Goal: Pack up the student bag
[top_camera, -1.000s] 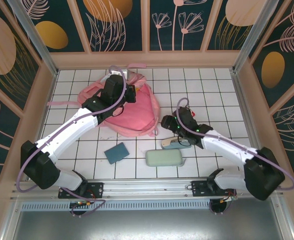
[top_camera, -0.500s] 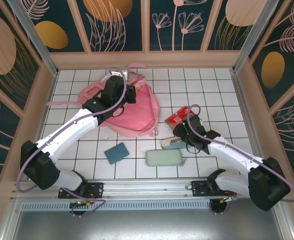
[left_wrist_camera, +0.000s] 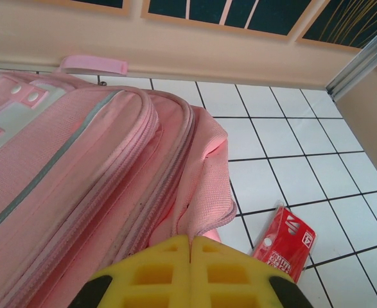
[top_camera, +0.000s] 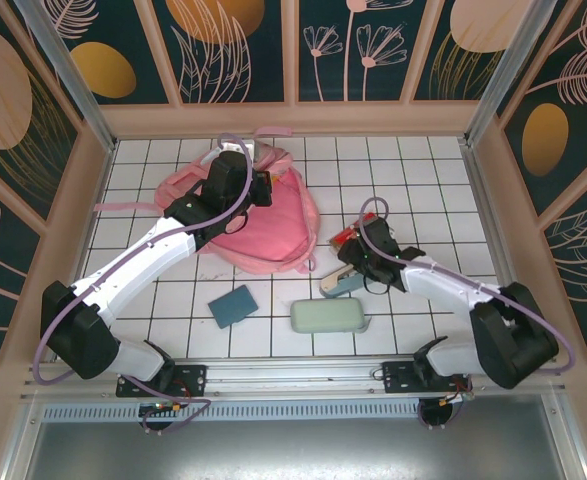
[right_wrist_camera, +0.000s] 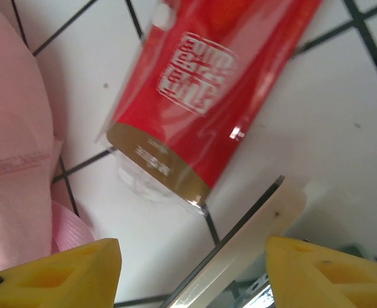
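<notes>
The student bag (top_camera: 268, 225) lies flat at the back left, a big soft pink backpack with white patches (left_wrist_camera: 79, 160). My left gripper (top_camera: 263, 187) sits at its right edge, jaws shut on a fold of the pink rim fabric (left_wrist_camera: 191, 247). A red snack packet (top_camera: 344, 237) lies on the tiles just right of the bag (left_wrist_camera: 284, 240). Just near of the packet (right_wrist_camera: 204, 83), my right gripper (top_camera: 358, 260) hovers open (right_wrist_camera: 193, 256) with bare tile and the end of a white flat strip (right_wrist_camera: 252, 237) between its fingers. The bag's edge (right_wrist_camera: 15, 147) is to its left.
A grey-blue object (top_camera: 345, 284) lies under the right arm. A pale green pencil case (top_camera: 328, 317) and a teal notebook (top_camera: 233, 305) lie near the front. Wooden walls enclose the tiled floor (top_camera: 423, 190); pink straps (top_camera: 123, 206) trail left of the bag.
The right arm pulled back off the red packet, exposing it, then swung left toward it again; the packet still lies where it was. The left arm has held still on the bag.
</notes>
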Controlling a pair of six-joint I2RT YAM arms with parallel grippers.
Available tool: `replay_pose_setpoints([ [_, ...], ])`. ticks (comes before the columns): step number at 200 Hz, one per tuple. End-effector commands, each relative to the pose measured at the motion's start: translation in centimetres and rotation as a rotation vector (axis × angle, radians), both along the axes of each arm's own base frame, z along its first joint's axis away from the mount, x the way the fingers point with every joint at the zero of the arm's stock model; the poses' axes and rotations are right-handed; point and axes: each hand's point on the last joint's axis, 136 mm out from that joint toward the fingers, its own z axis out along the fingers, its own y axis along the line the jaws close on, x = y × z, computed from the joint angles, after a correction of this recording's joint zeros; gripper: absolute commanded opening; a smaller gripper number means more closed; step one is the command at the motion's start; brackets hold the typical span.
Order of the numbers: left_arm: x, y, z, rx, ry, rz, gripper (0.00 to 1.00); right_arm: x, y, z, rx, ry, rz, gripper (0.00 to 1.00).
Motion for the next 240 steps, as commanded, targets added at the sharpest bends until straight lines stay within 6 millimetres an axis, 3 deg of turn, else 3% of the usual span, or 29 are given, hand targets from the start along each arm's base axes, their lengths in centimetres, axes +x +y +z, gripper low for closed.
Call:
replay_pose_setpoints([
  [1,0.2,-0.3,2.9,-0.045,-0.093,-0.004,0.00,1.9,0.2,0.0,-0.031,-0.007,0.029,0.62],
  [57,0.3,-0.4,2.8,-0.041,-0.092,-0.006,0.00,7.0,2.7,1.5,-0.140,-0.046,0.154,0.59],
  [83,0.3,-0.3,3.0,-0.041,-0.097,-0.002,0.00,8.4,3.7,1.6,-0.170,-0.040,0.206,0.59],
  [110,0.3,-0.1,3.1,-0.038,-0.102,0.003,0.00,7.9,3.0,2.3,-0.207,-0.048,0.176,0.59],
  [136,0.3,-0.2,3.1,-0.039,-0.099,-0.001,0.00,5.8,3.2,3.2,-0.220,-0.050,0.135,0.61],
  [181,0.2,-0.1,3.4,-0.045,-0.105,-0.001,0.00,3.2,2.4,1.4,-0.160,0.032,0.060,0.60],
  [240,-0.1,-0.1,3.7,-0.055,-0.110,-0.005,0.00,2.9,2.6,-0.6,-0.159,0.078,0.061,0.53],
])
